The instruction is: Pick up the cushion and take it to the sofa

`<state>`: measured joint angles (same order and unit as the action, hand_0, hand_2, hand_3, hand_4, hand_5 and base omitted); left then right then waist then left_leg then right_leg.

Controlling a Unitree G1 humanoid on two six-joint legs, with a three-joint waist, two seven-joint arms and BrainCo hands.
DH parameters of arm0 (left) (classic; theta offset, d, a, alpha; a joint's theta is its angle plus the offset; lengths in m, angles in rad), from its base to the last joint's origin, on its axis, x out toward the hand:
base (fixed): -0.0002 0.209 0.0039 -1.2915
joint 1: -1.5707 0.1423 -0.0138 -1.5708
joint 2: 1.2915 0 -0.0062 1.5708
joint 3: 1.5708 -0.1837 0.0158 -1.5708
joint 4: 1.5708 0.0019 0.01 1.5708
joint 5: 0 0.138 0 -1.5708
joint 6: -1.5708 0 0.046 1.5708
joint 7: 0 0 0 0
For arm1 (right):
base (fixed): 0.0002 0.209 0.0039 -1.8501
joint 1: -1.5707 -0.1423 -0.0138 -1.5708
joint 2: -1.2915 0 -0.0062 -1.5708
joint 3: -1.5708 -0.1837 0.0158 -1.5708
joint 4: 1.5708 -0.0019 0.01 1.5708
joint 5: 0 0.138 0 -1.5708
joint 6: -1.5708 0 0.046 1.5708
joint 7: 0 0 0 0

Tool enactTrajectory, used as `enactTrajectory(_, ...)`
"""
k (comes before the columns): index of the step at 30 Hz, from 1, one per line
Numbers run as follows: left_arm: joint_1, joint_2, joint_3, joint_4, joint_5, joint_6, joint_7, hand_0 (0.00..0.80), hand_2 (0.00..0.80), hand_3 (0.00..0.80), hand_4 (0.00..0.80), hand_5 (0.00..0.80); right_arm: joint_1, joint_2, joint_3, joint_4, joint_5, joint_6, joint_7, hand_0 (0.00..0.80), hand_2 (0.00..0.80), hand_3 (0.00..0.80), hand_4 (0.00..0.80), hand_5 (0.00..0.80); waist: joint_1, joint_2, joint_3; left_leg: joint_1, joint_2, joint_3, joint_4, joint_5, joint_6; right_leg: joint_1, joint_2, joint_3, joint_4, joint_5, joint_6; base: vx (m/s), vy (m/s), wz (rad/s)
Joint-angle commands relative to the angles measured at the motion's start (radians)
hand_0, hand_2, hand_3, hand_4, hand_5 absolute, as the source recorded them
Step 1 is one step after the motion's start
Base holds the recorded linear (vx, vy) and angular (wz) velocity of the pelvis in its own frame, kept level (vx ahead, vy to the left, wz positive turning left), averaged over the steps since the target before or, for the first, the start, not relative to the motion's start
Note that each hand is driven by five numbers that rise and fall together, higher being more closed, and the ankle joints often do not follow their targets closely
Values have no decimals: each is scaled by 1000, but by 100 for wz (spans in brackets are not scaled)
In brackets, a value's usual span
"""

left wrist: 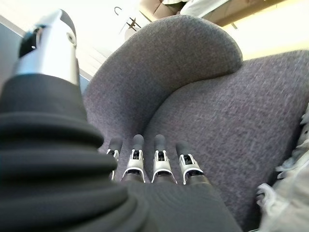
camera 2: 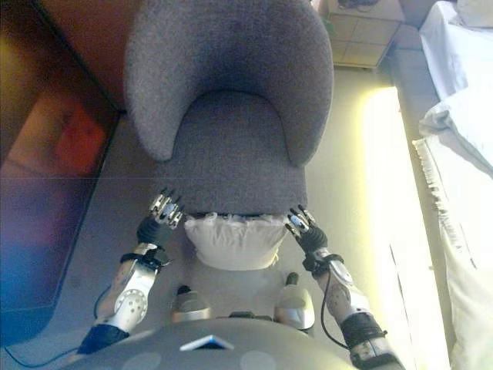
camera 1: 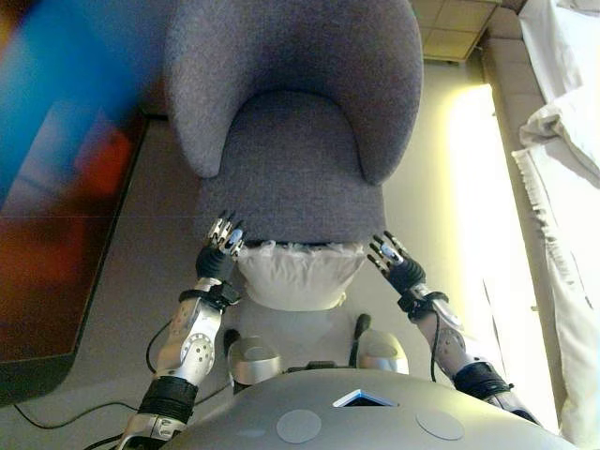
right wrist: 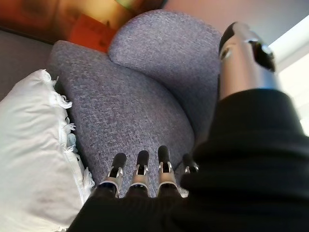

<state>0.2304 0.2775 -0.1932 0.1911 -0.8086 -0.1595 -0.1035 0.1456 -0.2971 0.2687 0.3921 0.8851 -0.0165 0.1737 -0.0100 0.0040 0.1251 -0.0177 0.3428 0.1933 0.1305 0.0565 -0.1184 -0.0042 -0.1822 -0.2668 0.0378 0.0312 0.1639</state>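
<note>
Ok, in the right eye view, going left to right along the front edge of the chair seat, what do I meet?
Left hand with straight fingers at the seat's left front corner → white cushion against the front of the grey armchair → right hand, also open, at the right front corner.

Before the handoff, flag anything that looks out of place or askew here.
The white cushion is not on the seat: it sits low against the front edge of the grey armchair, between the left hand and right hand, both open and apart from it.
</note>
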Motion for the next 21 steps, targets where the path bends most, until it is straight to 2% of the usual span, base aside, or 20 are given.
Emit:
enactTrajectory(1,-25,43,-10,-76,6,-35,-31,0,0,0,0,0,-14,16,1,-103,-27,-78,10,0,0,0,0,0,7,-20,-1,-62,-43,25,10,37,-73,-1,-53,-20,6,9,15,14,44,41)
enactTrajectory(2,-27,46,-12,-82,17,-34,-28,0,0,0,0,0,-12,17,5,-109,-42,-88,8,0,0,0,0,0,9,-15,-2,-57,-59,25,-29,35,-69,-2,-56,-18,11,5,19,33,83,39)
enactTrajectory(3,-29,51,-12,-86,29,-33,-20,0,0,0,0,0,-12,16,10,-112,-70,-102,3,0,0,0,0,0,19,-9,-3,-55,-75,-25,-75,40,-66,-6,-60,-2,15,0,25,44,79,45)
enactTrajectory(4,-31,54,-9,-86,34,-30,-17,0,0,0,0,0,-13,15,12,-114,-85,-108,-3,0,0,0,0,0,21,-8,-3,-47,-85,-42,-93,39,-62,-6,-64,7,18,-1,29,56,79,38)
enactTrajectory(6,-41,58,-3,-85,47,-16,-2,0,0,0,0,0,-8,18,14,-125,-88,-106,-12,0,0,0,0,0,17,-6,-11,-28,-95,-23,-112,40,-61,8,-79,-3,9,5,39,43,44,11)
enactTrajectory(10,-66,78,-5,-61,113,13,34,0,0,0,0,0,-19,30,22,-115,-96,-127,-6,0,0,0,0,0,24,-6,-24,-6,-125,-32,-124,22,-49,23,-112,-14,3,19,63,78,56,3)
enactTrajectory(12,-77,91,11,-61,78,27,4,0,0,0,0,0,-33,30,19,-134,-105,-111,-7,0,0,0,0,0,28,-5,-28,-2,-132,-28,-116,12,-46,32,-133,-16,4,23,76,70,68,-3)
enactTrajectory(13,-82,94,25,-78,16,61,-37,0,0,0,0,0,-38,27,14,-155,-68,-100,28,0,0,0,0,0,30,-4,-25,0,-136,-30,-115,7,-41,34,-140,-15,4,25,81,43,56,-6)
enactTrajectory(14,-86,94,41,-102,-117,127,-117,0,0,0,0,0,-45,23,1,-203,68,-58,106,0,0,0,0,0,31,-3,-23,0,-138,-29,-116,6,-36,33,-145,-15,5,25,84,34,44,-2)
enactTrajectory(15,-87,83,61,-124,-271,206,-219,0,0,0,0,0,-46,30,-13,-242,250,-11,229,0,0,0,0,0,33,-4,-16,6,-140,-25,-117,3,-33,39,-148,-16,8,21,84,0,0,0)
enactTrajectory(16,-73,48,83,-147,-377,278,-331,0,0,0,0,0,-27,77,-36,-287,372,31,364,0,0,0,0,0,36,-3,-23,-2,-140,-20,-122,5,-27,36,-149,-22,3,22,84,0,0,0)
enactTrajectory(17,-59,34,88,-154,-450,312,-415,0,0,0,0,0,-11,91,-49,-306,445,51,466,0,0,0,0,0,38,-2,-27,-2,-139,-17,-128,4,-25,38,-148,-25,1,20,85,33,2,-5)
enactTrajectory(18,-50,19,71,-152,-493,322,-477,0,0,0,0,0,-4,105,-54,-306,468,50,528,0,0,0,0,0,38,0,-30,0,-136,-17,-136,4,-25,40,-150,-31,1,20,89,61,-1,-4)
enactTrajectory(19,-55,7,34,-161,-520,303,-499,0,0,0,0,0,-15,115,-53,-301,481,44,541,0,0,0,0,0,36,2,-32,5,-133,-15,-140,5,-26,43,-151,-32,0,21,92,83,6,0)
enactTrajectory(21,-69,-5,0,-163,-525,288,-512,0,0,0,0,0,-41,132,-56,-273,498,58,483,0,0,0,0,0,34,4,-34,9,-129,-18,-133,0,-27,43,-152,-28,6,19,93,86,4,1)
